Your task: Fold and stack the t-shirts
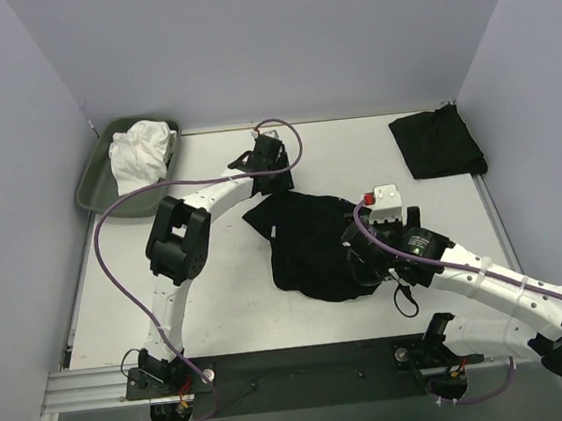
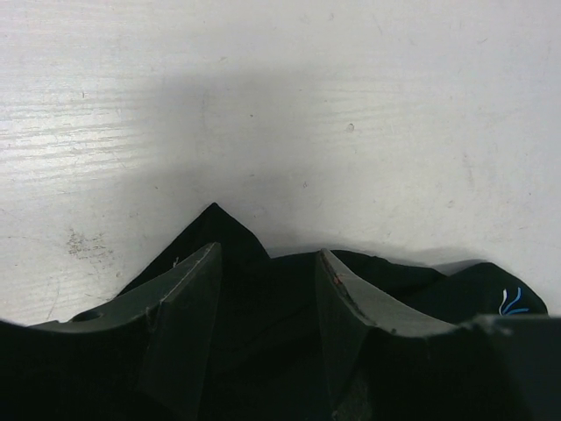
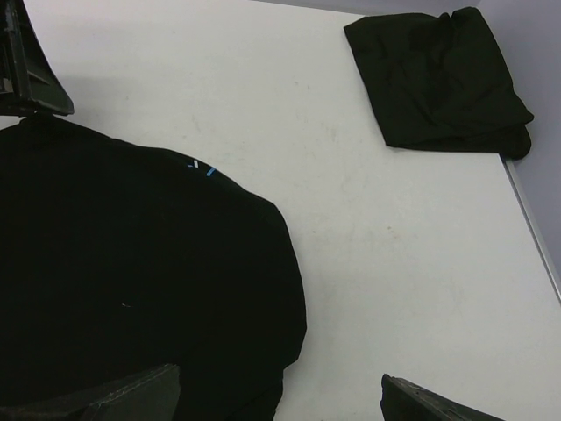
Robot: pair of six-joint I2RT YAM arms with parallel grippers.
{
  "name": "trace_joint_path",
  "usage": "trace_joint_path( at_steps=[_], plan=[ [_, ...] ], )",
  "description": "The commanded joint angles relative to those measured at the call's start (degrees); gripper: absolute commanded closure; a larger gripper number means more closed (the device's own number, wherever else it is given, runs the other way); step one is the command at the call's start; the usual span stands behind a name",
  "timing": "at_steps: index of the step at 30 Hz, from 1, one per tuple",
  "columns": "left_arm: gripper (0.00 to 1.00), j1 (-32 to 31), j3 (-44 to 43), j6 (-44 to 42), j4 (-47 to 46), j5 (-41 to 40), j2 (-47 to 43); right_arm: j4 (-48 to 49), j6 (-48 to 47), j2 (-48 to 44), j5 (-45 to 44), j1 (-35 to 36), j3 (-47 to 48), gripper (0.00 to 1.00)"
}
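Observation:
One black t-shirt [image 1: 310,243] lies crumpled in the middle of the table, its small blue mark [image 3: 200,167] showing near its edge. A second black t-shirt [image 1: 437,144] lies folded at the back right. My left gripper [image 1: 273,191] is at the crumpled shirt's far edge. In the left wrist view its fingers [image 2: 188,294] stand apart with black cloth [image 2: 263,289] lying between them. My right gripper [image 1: 359,253] hangs over the shirt's right side, wide open [image 3: 280,399], with the shirt's hem [image 3: 263,351] running between its fingertips.
A grey-green tray [image 1: 92,185] at the back left holds a bunched white cloth [image 1: 141,153]. Purple cables loop over both arms. Walls close in on the left, back and right. The table's right edge [image 3: 530,228] runs just past the folded shirt.

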State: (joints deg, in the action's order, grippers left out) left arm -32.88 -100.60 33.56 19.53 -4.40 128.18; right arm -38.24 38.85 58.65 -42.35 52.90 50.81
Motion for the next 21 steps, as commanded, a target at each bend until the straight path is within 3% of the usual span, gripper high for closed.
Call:
trace_joint_path(
  at_steps=[1,7,9,15,17,20,21],
  plan=[
    [0.45,0.5,-0.9,-1.0,0.2,-1.0,-0.7,0.5,0.8,0.9,-0.2,-0.3,-1.1,0.0],
    [0.54,0.5,0.7,-0.7,0.1,-1.0,-0.3,1.0,1.1,0.5,0.2,-0.3,-2.0,0.0],
    [0.63,0.5,0.9,-0.7,0.1,-1.1,-0.1,1.1,1.1,0.2,0.2,-0.3,-2.3,0.0],
    [0.71,0.6,2.7,-0.7,0.1,-2.1,0.1,1.2,1.6,-0.1,0.5,-0.3,-3.0,0.0],
    [0.79,0.8,3.4,-0.5,-0.1,-2.2,0.6,1.3,1.7,-0.4,0.8,-0.3,-3.2,0.0],
    [1.0,1.2,4.0,-0.4,-0.1,-2.5,1.0,1.3,1.8,-0.9,0.9,-0.3,-3.6,0.0],
    [1.0,1.2,4.0,-0.4,-0.1,-2.8,1.2,1.2,1.8,-1.2,0.9,-0.3,-3.7,0.0]
  ],
)
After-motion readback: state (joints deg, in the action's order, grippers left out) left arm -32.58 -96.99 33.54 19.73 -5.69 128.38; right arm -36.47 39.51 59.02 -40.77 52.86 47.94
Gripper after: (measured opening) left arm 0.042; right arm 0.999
